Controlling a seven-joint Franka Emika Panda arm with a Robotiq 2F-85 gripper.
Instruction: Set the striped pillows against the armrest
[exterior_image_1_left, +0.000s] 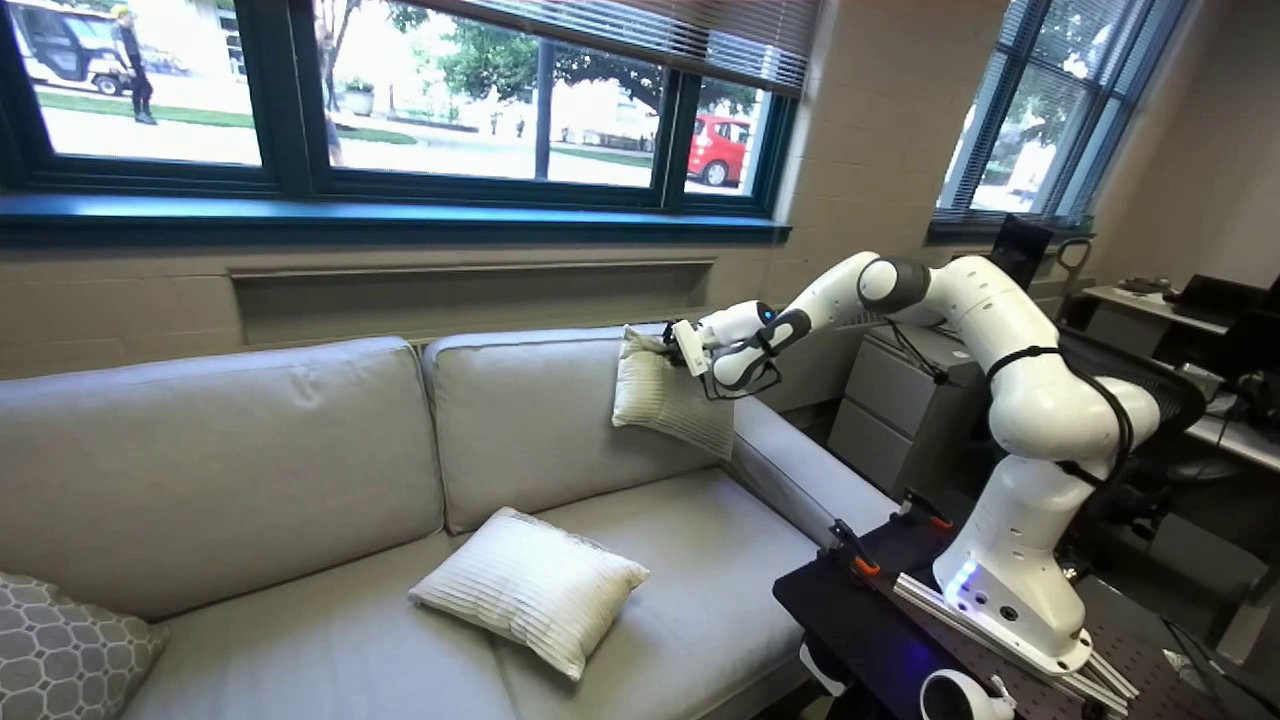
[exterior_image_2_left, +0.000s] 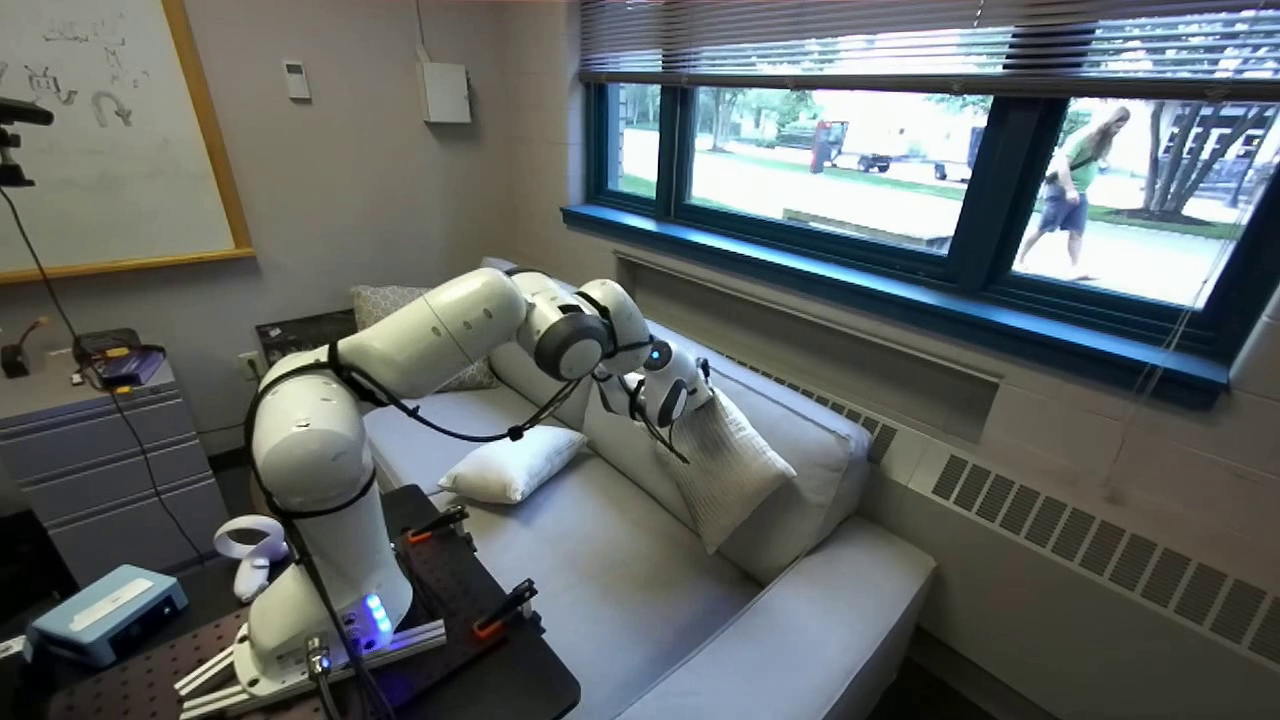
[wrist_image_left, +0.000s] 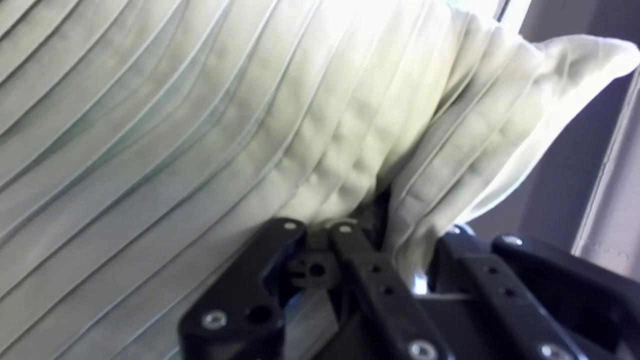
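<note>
One striped pillow (exterior_image_1_left: 655, 395) hangs tilted in front of the backrest, near its end by the armrest (exterior_image_1_left: 815, 455). My gripper (exterior_image_1_left: 675, 345) is shut on its upper part; in the wrist view a bunched fold of the pillow (wrist_image_left: 200, 140) is pinched between the fingers (wrist_image_left: 365, 270). From an exterior view, backrest fabric shows between this pillow (exterior_image_2_left: 730, 465) and the armrest (exterior_image_2_left: 830, 590); whether its bottom corner touches the seat I cannot tell. The second striped pillow (exterior_image_1_left: 535, 590) lies flat on the seat cushions, across their seam, away from the armrest.
A grey patterned cushion (exterior_image_1_left: 70, 645) sits at the sofa's far end. Behind the held pillow rises the backrest cushion (exterior_image_1_left: 530, 420). The dark robot table (exterior_image_1_left: 850, 600), with clamps (exterior_image_2_left: 505, 610) on its edge, stands close to the sofa front. A blue window sill (exterior_image_1_left: 400, 220) runs above.
</note>
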